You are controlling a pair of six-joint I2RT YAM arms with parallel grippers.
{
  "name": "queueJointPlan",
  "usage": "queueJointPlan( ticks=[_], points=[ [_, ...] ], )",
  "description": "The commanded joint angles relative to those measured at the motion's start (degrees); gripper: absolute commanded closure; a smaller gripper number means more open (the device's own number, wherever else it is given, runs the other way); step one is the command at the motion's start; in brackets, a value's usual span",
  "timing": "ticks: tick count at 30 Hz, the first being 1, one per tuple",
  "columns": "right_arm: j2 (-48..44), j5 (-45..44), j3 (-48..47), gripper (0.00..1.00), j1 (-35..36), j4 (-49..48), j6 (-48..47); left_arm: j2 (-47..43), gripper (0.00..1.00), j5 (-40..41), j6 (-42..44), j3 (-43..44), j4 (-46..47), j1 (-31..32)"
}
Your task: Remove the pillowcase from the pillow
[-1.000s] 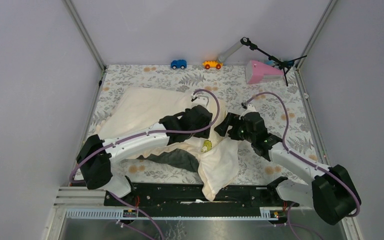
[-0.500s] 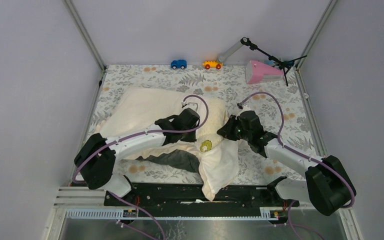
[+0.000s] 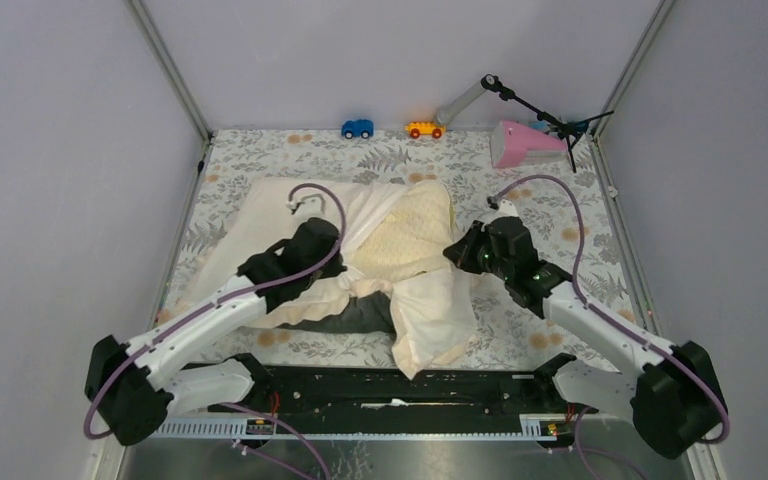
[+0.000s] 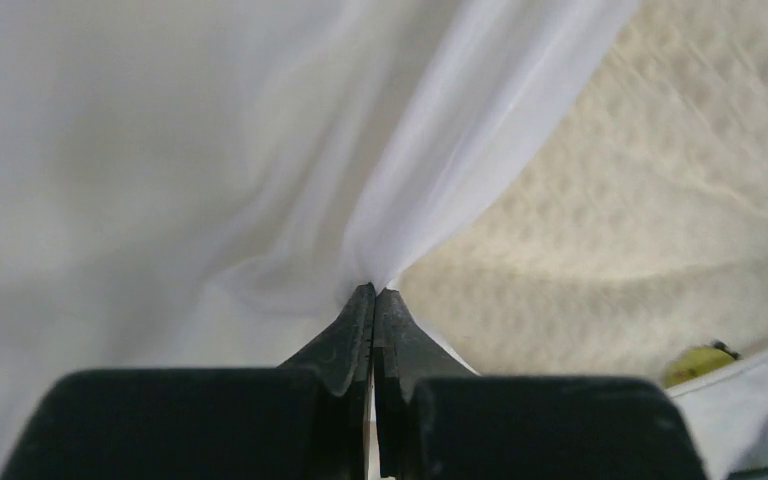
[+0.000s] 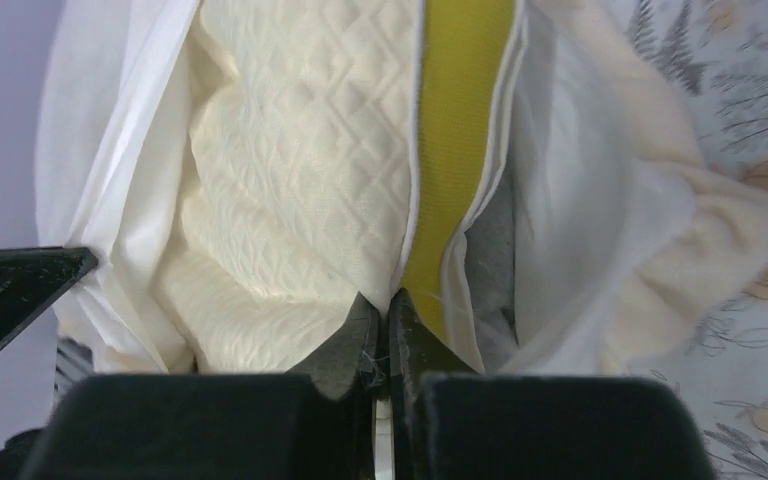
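On the surface (image 3: 260,150), left fingers (image 4: 345,340) pinch the limp, light pillowcase (image 4: 160,150); right fingers (image 5: 345,345) clamp the soft pillow (image 5: 290,150) at its seam.

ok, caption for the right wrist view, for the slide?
Right tool pinches the pillow at its yellow side band, pillowcase gaping open around it.

Soft even light, barely any shadows; up close the pillowcase (image 4: 140,150) goes washed-out and blurry at 10 o'clock.
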State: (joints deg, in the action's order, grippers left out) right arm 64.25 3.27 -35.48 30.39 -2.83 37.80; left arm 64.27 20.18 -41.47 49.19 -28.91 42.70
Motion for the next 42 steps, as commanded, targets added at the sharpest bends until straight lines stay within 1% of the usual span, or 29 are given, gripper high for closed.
queueJointPlan(
  ticks=[1, 4, 7, 9, 10, 11, 12, 14, 15, 16, 18, 20, 21, 24, 27, 30, 31, 33, 35, 37, 38, 40, 41, 42],
  points=[
    [-11.9, -16.0, -1.8, 1.0, -0.5, 0.3, 0.7, -8.4, 1.0, 8.2, -6.3, -4.5, -6.6, -5.5],
    [-17.6, -21.9, 0.3, 1.0, -0.6, 0.5, 0.6, -14.0, 1.0, 8.9, -9.0, -6.9, -8.1, -11.3],
    [-19.4, -22.5, 1.1, 1.0, -0.6, 1.0, 0.1, -19.0, 1.0, 10.0, -10.8, -8.3, -8.7, -13.9],
    [-18.9, -19.9, 1.0, 1.0, -0.6, 1.1, 0.2, -21.7, 1.0, 5.7, -7.1, -9.1, -4.8, -14.0],
    [-18.4, -18.1, 1.0, 1.0, -0.5, 0.8, 0.6, -22.9, 1.0, 0.5, -4.0, -9.7, -1.7, -14.0],
    [-17.7, -16.3, 0.8, 1.0, -0.5, 0.4, 0.8, -23.7, 0.95, -5.9, -0.9, -10.1, 1.9, -14.0],
    [-17.0, -14.1, 0.5, 1.0, -0.6, -0.2, 1.2, -23.9, 0.84, -12.2, 1.2, -10.3, 5.0, -13.9],
    [-15.4, -9.7, -0.3, 1.0, -0.5, -2.0, 1.7, -23.3, 0.67, -22.7, 2.6, -9.9, 10.1, -13.6],
    [-14.5, -7.5, -0.8, 1.0, -0.5, -2.8, 2.0, -22.7, 0.59, -26.1, 2.9, -9.1, 11.2, -13.0],
    [-13.5, -5.4, -1.3, 1.0, -0.5, -3.6, 2.2, -22.5, 0.53, -28.5, 3.7, -8.2, 12.5, -11.6],
    [-11.8, -1.0, -2.0, 1.0, -0.5, -5.6, 2.3, -23.2, 0.37, -30.6, 4.7, -7.1, 16.5, -5.9],
    [-10.0, 2.0, -2.8, 1.0, -0.5, -6.8, 2.5, -23.2, 0.21, -29.2, 5.7, -5.8, 20.1, 2.0],
    [-9.3, 2.6, -3.1, 1.0, -0.6, -7.0, 2.7, -22.2, 0.18, -27.5, 6.2, -4.6, 20.7, 5.8],
    [-8.1, 3.2, -3.4, 1.0, -0.5, -7.7, 3.1, -16.4, 0.18, -21.4, 7.9, -1.3, 20.8, 16.0],
    [-7.6, 2.7, -3.5, 1.0, -0.5, -7.5, 3.2, -8.6, 0.17, -14.3, 9.7, 1.7, 20.1, 23.9],
    [-7.6, 1.8, -4.1, 1.0, -0.5, -6.0, 2.9, -1.1, 0.13, -4.3, 11.9, 6.3, 15.5, 30.6],
    [-7.8, 1.2, -4.3, 1.0, -0.6, -5.5, 2.6, 1.1, 0.1, -1.4, 13.0, 8.2, 13.5, 32.4],
    [-8.1, 0.2, -4.7, 1.0, -0.5, -4.8, 2.1, 5.4, 0.08, 2.1, 15.0, 11.5, 9.6, 35.6],
    [-8.2, -0.4, -5.2, 1.0, -0.5, -4.2, 1.6, 10.2, 0.09, 1.5, 16.6, 14.3, 6.5, 37.2],
    [-8.2, -0.9, -5.8, 1.0, -0.5, -3.6, 1.2, 13.9, 0.11, -2.0, 18.0, 16.0, 4.1, 38.0],
    [-8.2, -1.1, -5.9, 1.0, -0.5, -3.4, 1.1, 15.2, 0.14, -4.2, 18.6, 16.3, 3.5, 38.2],
    [-8.3, -1.8, -5.7, 1.0, -0.5, -3.2, 0.9, 16.4, 0.25, -10.1, 19.2, 15.5, 3.5, 38.3],
    [-8.4, -2.0, -5.5, 1.0, -0.5, -3.2, 0.9, 16.2, 0.29, -13.7, 19.6, 14.5, 4.1, 38.4],
    [-8.5, -2.2, -5.5, 1.0, -0.5, -3.1, 0.8, 15.8, 0.3, -17.0, 19.7, 13.3, 4.7, 38.4]
  ],
)
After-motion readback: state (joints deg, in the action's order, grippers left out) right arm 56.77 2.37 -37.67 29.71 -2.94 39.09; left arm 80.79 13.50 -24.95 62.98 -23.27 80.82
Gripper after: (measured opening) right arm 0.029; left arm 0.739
